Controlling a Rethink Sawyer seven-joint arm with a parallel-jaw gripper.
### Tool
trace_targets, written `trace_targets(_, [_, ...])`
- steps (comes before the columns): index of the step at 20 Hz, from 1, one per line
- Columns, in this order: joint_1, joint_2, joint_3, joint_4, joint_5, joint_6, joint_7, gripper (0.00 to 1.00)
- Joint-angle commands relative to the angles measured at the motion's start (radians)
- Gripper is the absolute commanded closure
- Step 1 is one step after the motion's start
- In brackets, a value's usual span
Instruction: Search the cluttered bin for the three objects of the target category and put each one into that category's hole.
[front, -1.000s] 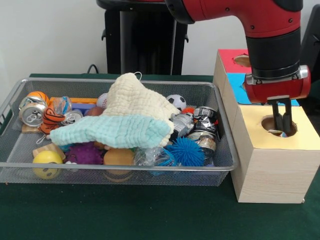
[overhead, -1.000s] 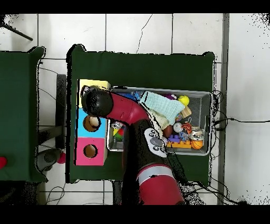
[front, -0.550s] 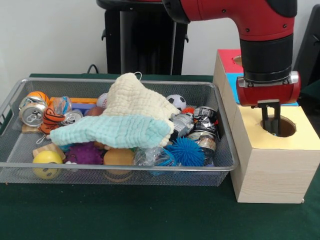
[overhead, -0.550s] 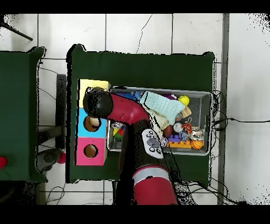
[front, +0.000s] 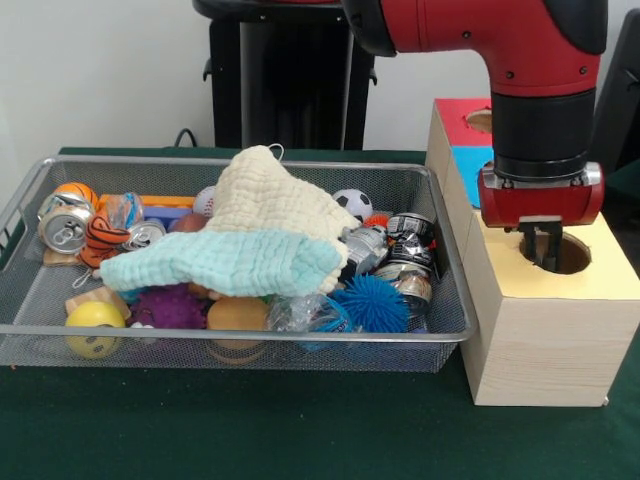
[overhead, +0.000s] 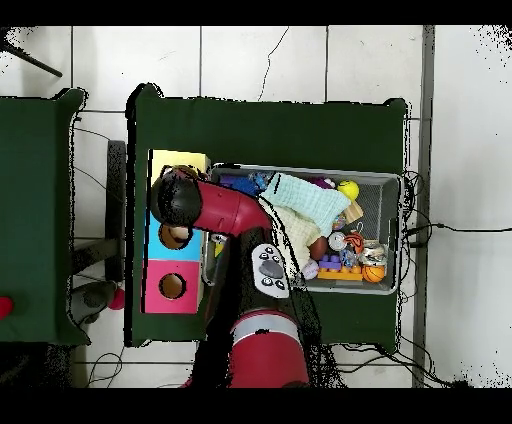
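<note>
Where visible, tool (front: 541, 250) over yellow hole (front: 560, 252), prob. empty

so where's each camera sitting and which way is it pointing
Front view: low, across the table from the robot, facing the mesh bin, the wooden box and the gripper over the yellow hole; red arm enters from above.
Overhead view: above the table, looking straight down; arm reaches up from the bottom edge.
Shared: bin, cloth, box.
</note>
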Motion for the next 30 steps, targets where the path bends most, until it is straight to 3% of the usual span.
trace_targets(1, [-0.028, 0.077, -0.06, -0.043, -0.01, -0.106, 0.199, 1.0])
trace_targets(5, [0.006, 0.112, -0.116, -0.078, -0.003, -0.116, 0.203, 1.0])
trace_targets(11, [-0.009, 0.085, -0.101, -0.06, -0.007, -0.092, 0.188, 1.0])
trace_targets(14, [-0.009, 0.035, -0.117, -0.036, -0.027, -0.011, 0.16, 1.0])
trace_targets(17, [-0.037, -0.059, -0.102, -0.003, -0.049, 0.159, 0.095, 1.0])
trace_targets(21, [-0.046, -0.17, -0.114, 0.012, -0.042, 0.356, 0.101, 1.0])
trace_targets(25, [-0.073, -0.244, -0.093, 0.031, -0.032, 0.413, 0.098, 1.0])
trace_targets(30, [-0.066, -0.264, -0.123, -0.001, -0.09, 0.473, 0.077, 1.0])
